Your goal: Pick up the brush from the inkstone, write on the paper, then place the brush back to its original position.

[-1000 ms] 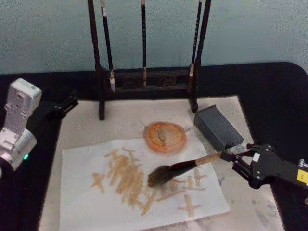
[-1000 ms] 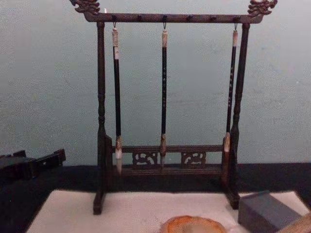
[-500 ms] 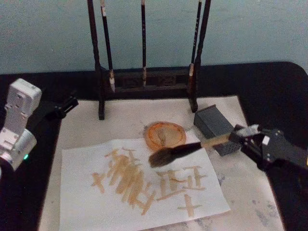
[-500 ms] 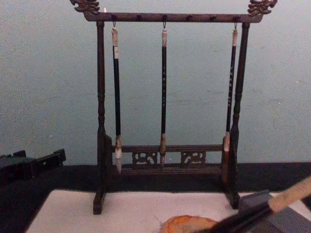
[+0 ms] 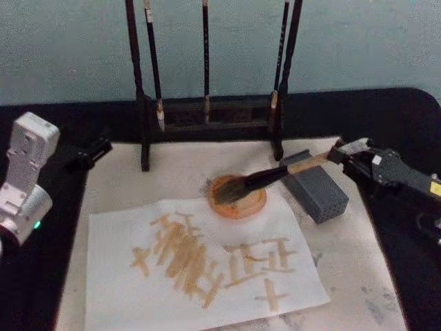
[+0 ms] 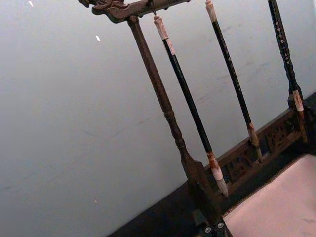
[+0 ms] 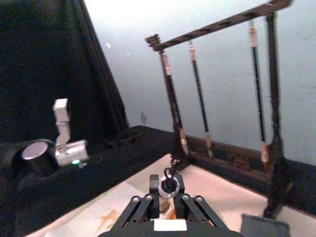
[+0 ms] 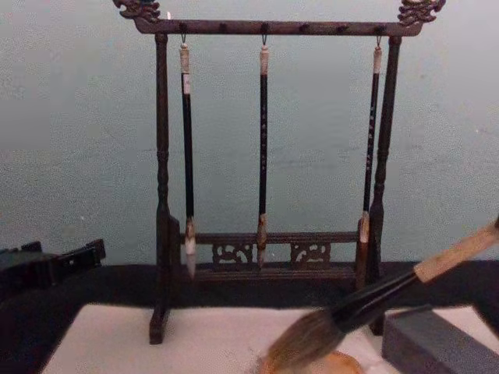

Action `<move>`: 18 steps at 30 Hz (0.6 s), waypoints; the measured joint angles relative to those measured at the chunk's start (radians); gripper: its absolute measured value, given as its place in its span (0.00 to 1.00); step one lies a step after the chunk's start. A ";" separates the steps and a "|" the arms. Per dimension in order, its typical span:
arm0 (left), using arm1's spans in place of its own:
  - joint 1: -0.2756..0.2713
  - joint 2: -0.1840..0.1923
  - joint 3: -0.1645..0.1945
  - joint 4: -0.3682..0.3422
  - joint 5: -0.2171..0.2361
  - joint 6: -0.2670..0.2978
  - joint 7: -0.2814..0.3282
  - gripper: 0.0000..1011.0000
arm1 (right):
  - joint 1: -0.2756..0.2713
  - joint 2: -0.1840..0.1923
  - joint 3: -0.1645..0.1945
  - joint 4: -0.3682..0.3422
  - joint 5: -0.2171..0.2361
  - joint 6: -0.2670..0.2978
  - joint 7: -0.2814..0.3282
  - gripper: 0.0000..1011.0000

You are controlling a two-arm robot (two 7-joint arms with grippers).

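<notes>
Dim, flat light throughout; shadows on the pale mat (image 5: 172, 176) are faint and soft; the black cloth (image 5: 400, 131) swallows detail.

A plain pale teal wall (image 8: 78, 117) rises at the far side. Black cloth (image 5: 393, 117) covers the table below it.

Calligraphy practice desk, carved brush rack (image 8: 161, 156), marked paper (image 5: 117, 289), black cloth (image 5: 393, 117), plain teal wall (image 8: 78, 117)

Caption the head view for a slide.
Right pincer holds the brush, head over the inkstone, by the marked paper; left pincer parked aside.
</notes>
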 joint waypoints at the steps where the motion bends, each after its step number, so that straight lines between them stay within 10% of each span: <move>1: 0.000 0.000 0.000 0.000 0.000 0.000 0.000 0.99 | 0.023 -0.006 -0.008 0.027 0.007 0.006 0.006 0.16; 18: 0.000 0.000 0.000 0.000 0.000 0.000 0.000 0.99 | 0.193 -0.075 -0.084 0.293 0.053 0.043 0.073 0.16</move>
